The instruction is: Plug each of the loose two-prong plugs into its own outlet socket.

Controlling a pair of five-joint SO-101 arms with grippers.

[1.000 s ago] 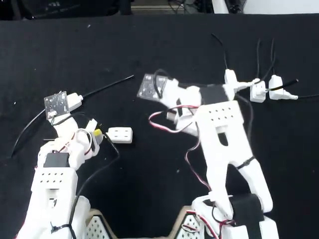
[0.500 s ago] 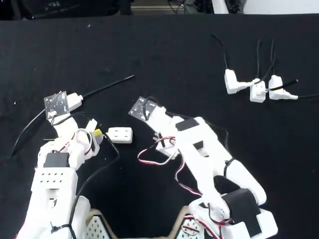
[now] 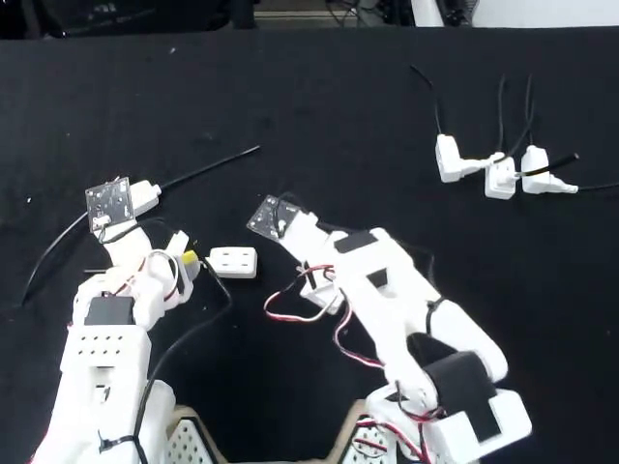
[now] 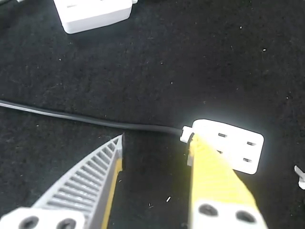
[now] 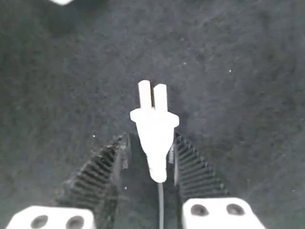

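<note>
Two prongs lead the way: the white plug (image 5: 153, 131) lies loose between the right gripper's fingers. Its long axis runs in line with the fingers, prongs aimed straight out ahead, on the black table (image 5: 238, 57). The left gripper (image 4: 156, 138) is part open, its yellow finger (image 4: 214, 176) at the cord end of the outlet socket (image 4: 233, 145).
</note>
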